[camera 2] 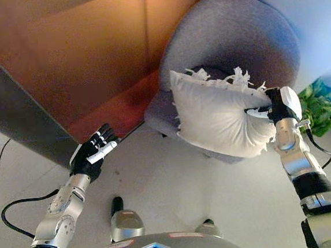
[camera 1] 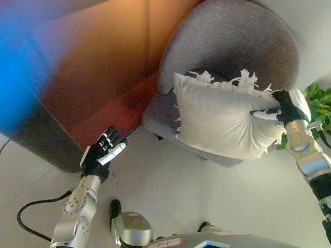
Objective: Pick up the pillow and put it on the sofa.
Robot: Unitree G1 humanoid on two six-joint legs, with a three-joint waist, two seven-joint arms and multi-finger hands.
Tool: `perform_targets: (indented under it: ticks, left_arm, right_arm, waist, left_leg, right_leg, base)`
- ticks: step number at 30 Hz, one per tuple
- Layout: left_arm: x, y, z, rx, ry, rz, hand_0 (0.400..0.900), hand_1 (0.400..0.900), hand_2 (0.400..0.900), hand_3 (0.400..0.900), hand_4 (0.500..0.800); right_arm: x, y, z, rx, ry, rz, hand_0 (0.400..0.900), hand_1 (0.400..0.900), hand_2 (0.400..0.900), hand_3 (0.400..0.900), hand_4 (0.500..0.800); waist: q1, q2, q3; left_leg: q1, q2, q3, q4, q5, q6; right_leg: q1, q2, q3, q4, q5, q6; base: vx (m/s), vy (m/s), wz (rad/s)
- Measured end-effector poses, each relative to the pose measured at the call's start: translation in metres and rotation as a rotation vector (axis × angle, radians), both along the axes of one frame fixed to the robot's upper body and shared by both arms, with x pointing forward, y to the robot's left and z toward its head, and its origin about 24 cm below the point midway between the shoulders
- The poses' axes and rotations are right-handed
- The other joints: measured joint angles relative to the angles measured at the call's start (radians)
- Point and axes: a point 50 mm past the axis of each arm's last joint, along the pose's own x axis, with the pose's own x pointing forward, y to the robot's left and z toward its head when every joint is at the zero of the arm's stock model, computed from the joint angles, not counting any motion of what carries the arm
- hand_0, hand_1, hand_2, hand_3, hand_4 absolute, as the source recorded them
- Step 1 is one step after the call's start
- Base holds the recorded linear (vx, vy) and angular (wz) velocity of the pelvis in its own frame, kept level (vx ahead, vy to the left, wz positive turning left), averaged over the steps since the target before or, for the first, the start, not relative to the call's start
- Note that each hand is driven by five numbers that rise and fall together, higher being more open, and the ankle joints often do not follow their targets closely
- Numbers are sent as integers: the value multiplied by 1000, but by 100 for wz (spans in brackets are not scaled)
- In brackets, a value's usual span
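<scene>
From the left eye view, a white pillow (camera 1: 220,116) with fringed edges is held above the seat of a round grey sofa (camera 1: 234,42), its upper edge towards the backrest and its lower part hanging over the seat's front edge. At the pillow's right corner the right hand (camera 1: 280,109) pinches the cloth, thumb and fingers curled into the fabric so that it bunches around them. The left hand (camera 1: 102,152) hovers over the pale floor (camera 1: 177,192), well apart from the sofa, fingers spread and relaxed, holding nothing. A reddish-brown cabinet (camera 1: 91,66) stands behind it, just beside the sofa. A green plant (camera 1: 321,104) shows to the right, beyond the right hand. From the right eye view, the same layout shows: the pillow (camera 2: 217,116) is held above the sofa (camera 2: 233,39), the right hand (camera 2: 271,108) clamped on its right corner, and the left hand (camera 2: 94,152) is open above the floor in front of the cabinet.
</scene>
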Motion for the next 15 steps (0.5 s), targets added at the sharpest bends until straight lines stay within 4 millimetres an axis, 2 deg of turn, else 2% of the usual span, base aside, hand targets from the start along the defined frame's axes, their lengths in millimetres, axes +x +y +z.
perform_targets:
  ticks: [5,6,7,9,11,15]
  left_arm:
    - [0,4,2,24,11,-33,900,900,900,900,800]
    - [1,5,4,28,6,-39,900,900,900,900,800]
    - [3,5,7,35,-4,-52,900,900,900,900,800]
    - [7,6,13,48,-23,-83,900,900,900,900,800]
    - [17,2,22,46,-59,-127,900,900,900,900,800]
    - [16,7,24,72,-36,-168,900,900,900,900,800]
  right_arm:
    - [21,-9,15,-29,3,-35,400,400,400,400,500]
    - [25,-12,18,-28,13,-44,820,820,820,820,752]
    - [30,-18,24,-18,37,-66,900,900,900,900,800]
    - [37,-31,32,-9,89,-130,900,900,900,900,800]
    - [34,-53,43,-8,127,-252,900,900,900,900,800]
    - [41,-62,68,33,30,-352,900,900,900,900,800]
  waist:
    - [45,3,12]
    - [45,4,16]
    - [51,5,22]
    - [78,10,31]
    - [106,16,45]
    - [127,20,64]
  left_leg:
    - [-2,2,-17,-17,12,-11]
    - [-7,4,-23,-17,13,-12]
    - [-23,12,-32,-17,17,-17]
    - [-44,35,-48,-24,27,-25]
    - [-87,56,-70,-28,38,-31]
    - [-101,56,-75,-30,44,-36]
  right_leg:
    - [17,11,-25,-20,5,2]
    - [17,15,-31,-23,5,2]
    - [11,24,-39,-27,5,1]
    - [-3,49,-44,-33,7,-3]
    - [-30,75,-56,-33,6,-13]
    - [-37,77,-69,-34,7,-14]
  base:
    - [30,-173,9]
    - [-38,-273,11]
    - [-74,-327,12]
    - [-99,-327,17]
    - [-33,-182,11]
    - [8,-34,2]
